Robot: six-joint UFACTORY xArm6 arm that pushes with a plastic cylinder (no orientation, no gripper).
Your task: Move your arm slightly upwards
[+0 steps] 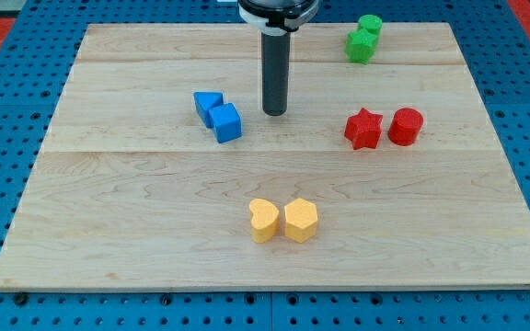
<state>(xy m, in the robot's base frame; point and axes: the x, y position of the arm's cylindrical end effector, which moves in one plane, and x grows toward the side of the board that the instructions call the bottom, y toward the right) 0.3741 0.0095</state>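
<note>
Here, in the camera view, my tip (275, 112) rests on the wooden board (109, 221) in its upper middle part. The rod above it is a straight dark cylinder, standing upright, with a white and black collar at the view's top. It carries no claw, so nothing opens, closes or grips.

My tip is just to the right of the blue cube (227, 122), apart from it; a second blue block (207, 103) touches that cube on its upper left. To the right, well apart, sit the red star (363, 129) and the red cylinder (406, 126), close together. Two green blocks (363, 39) huddle near the board's top edge, right of the rod. The yellow heart (263, 220) and yellow hexagon (301, 220) sit just apart near the view's bottom.

The board is pale planks lying on a blue pegboard (7, 303); red shows at the top corners.

The rod's upper part is cut off by the frame. The green blocks' shapes are hard to make out.
</note>
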